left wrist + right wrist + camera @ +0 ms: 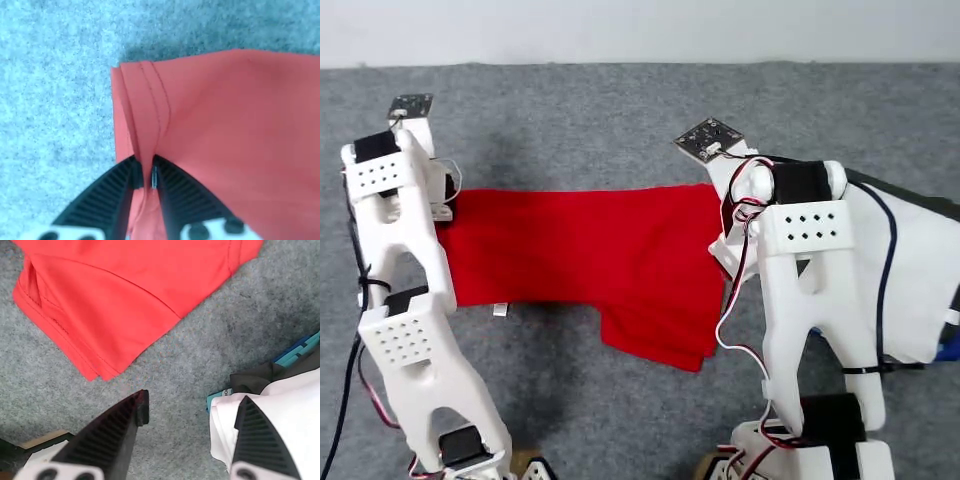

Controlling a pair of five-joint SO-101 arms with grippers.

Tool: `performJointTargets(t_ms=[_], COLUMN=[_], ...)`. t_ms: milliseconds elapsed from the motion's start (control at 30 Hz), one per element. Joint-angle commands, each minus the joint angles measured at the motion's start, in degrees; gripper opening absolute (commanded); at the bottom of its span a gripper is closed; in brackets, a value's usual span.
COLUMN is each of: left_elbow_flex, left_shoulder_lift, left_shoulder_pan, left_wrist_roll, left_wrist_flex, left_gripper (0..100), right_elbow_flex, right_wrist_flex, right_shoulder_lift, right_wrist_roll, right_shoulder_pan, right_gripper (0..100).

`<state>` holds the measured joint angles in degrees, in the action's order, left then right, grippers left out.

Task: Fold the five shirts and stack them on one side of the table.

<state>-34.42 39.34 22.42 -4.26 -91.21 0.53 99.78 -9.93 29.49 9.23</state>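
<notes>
Caller: Shirt location, and the state of each claw?

Describer: Red shirt (590,255), spread flat on grey table (570,110). Long axis from 9 o'clock to 3 o'clock in the overhead view. Narrower toward 9, wider toward 3, with a doubled flap (660,345) jutting out at 5 o'clock. Left claw (144,175) clenched on the stitched hem (150,100) at the 9 o'clock end, cloth pinched between both ribbed fingers (110,192). Right claw (194,410) released and gaping wide, grasping nothing, above bare table.

Caller: Which way from the free claw to the cloth?

Describer: Toward 9 o'clock, near but apart. Poised in the gap between the flap and a white shirt (280,410) at 3 o'clock. White shirt heaped with dark cloth (252,380) and blue cloth (299,349).

Caller: Nearer arm for the 3 o'clock end?

Describer: Right arm, as a judgement, with its wrist over that edge and the left claw busy at the far end. Probably calls for a short reach toward 9 o'clock and a close on the wide edge. Then, perhaps, both ends brought together along the long axis. Main risk: snagging the white shirt instead, seen just beside one finger.
</notes>
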Motion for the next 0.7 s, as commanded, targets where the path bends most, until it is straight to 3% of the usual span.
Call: performJointTargets(t_ms=[0, 100, 267, 533, 667], left_elbow_flex=[-2.07, -1.27, -2.95, -16.48, -17.54], left_shoulder_lift=[-0.44, -0.53, -1.23, -3.69, -3.16], left_shoulder_pan=[-0.35, -0.26, 1.49, 3.52, 0.00], left_wrist_roll=[-0.62, -0.79, -0.35, -0.35, -0.35], left_wrist_flex=[0.79, -0.26, -2.90, -9.14, -9.32], left_gripper=[1, 3, 15, 15, 15], right_elbow_flex=[-0.26, -0.26, -0.26, -0.18, -0.18], right_wrist_flex=[0.75, 0.75, 0.75, 0.84, 0.84], right_shoulder_lift=[-0.13, -0.13, -0.22, -0.48, -0.40], right_wrist_roll=[-0.53, -0.53, -0.53, -0.53, -0.53], right_shoulder_pan=[0.22, 0.22, 0.22, -0.04, -0.04], right_gripper=[28.1, 28.1, 28.1, 28.1, 28.1])
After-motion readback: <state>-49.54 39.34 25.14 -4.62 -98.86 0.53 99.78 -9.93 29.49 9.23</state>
